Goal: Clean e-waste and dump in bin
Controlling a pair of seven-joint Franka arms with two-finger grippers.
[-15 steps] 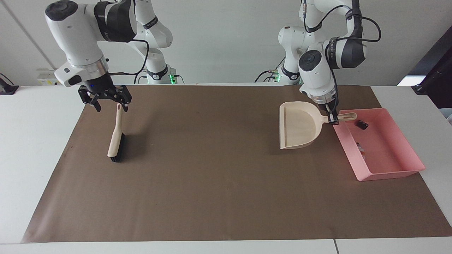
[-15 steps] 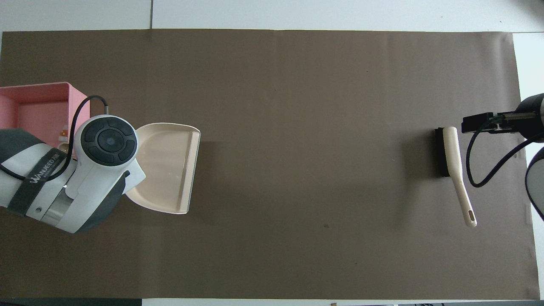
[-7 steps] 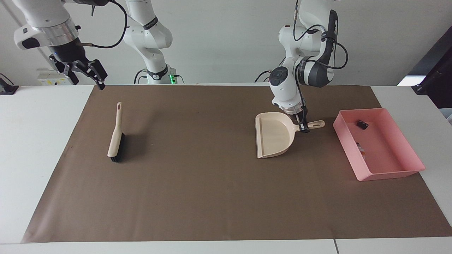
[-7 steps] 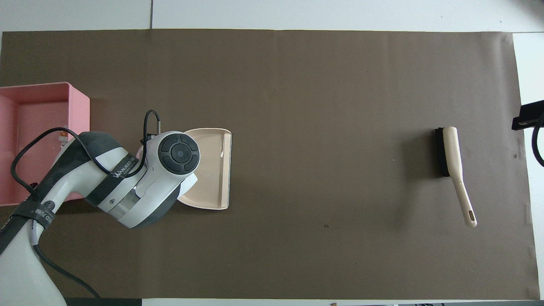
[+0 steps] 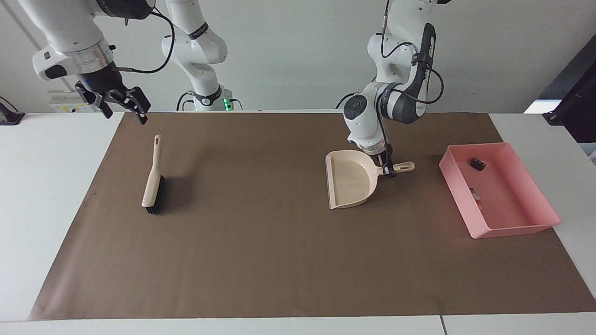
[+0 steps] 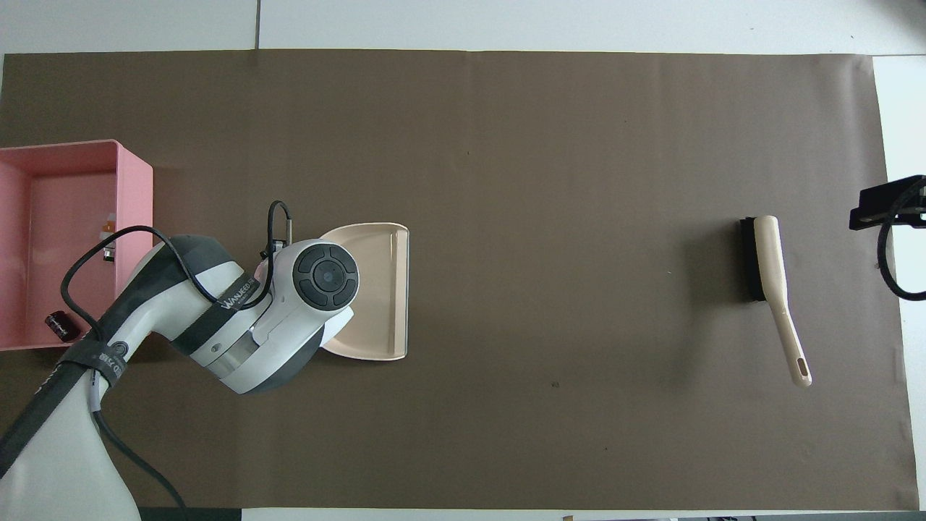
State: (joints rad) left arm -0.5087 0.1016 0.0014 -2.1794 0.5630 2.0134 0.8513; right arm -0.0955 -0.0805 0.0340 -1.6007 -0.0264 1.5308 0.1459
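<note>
The pink bin (image 5: 456,197) (image 6: 134,195) sits at the left arm's end of the brown mat. Inside it lies e-waste: a black piece (image 5: 477,164) (image 6: 59,324) and a small white cylinder (image 5: 475,194) (image 6: 108,242). My left gripper (image 5: 389,171) is shut on the handle of the beige dustpan (image 5: 350,179) (image 6: 372,289), which lies level and empty, low on the mat beside the bin toward the table's middle. In the overhead view the left wrist hides that grip. My right gripper (image 5: 122,109) hangs open, raised over the mat's edge close to the brush handle.
A beige brush with black bristles (image 5: 152,181) (image 6: 770,268) lies on the mat at the right arm's end, its handle pointing toward the robots. The brown mat (image 5: 279,260) covers most of the white table.
The left arm has carried the dustpan away from the bin toward the table's middle. The right gripper has risen higher over the mat's edge.
</note>
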